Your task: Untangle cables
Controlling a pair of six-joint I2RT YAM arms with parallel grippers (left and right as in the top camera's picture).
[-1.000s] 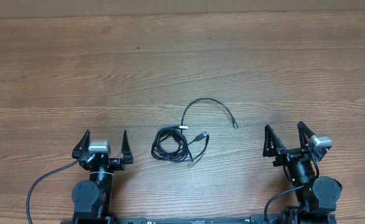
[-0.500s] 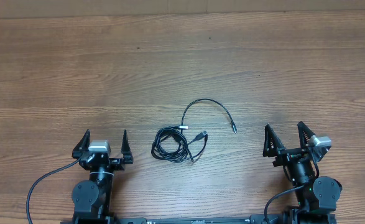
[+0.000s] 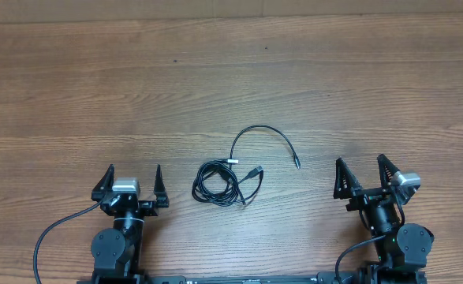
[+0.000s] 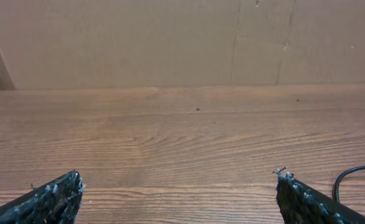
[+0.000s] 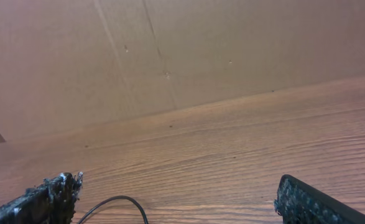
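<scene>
The wooden table (image 3: 231, 79) is viewed from above. The left gripper (image 3: 133, 172) and right gripper (image 3: 361, 162) are positioned well apart, each with jaws spread wide, nothing gripped. The cables (image 3: 219, 183) are bundled between them, one strand arched rightward.

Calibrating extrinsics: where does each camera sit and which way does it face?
Overhead: above the table, straight down; left tool and right tool open at bottom edge, cables between.
Left wrist: on left arm, facing low across table to cardboard wall; own fingers in bottom corners.
Right wrist: same from right arm.
Shared: all three see the cables.
</scene>
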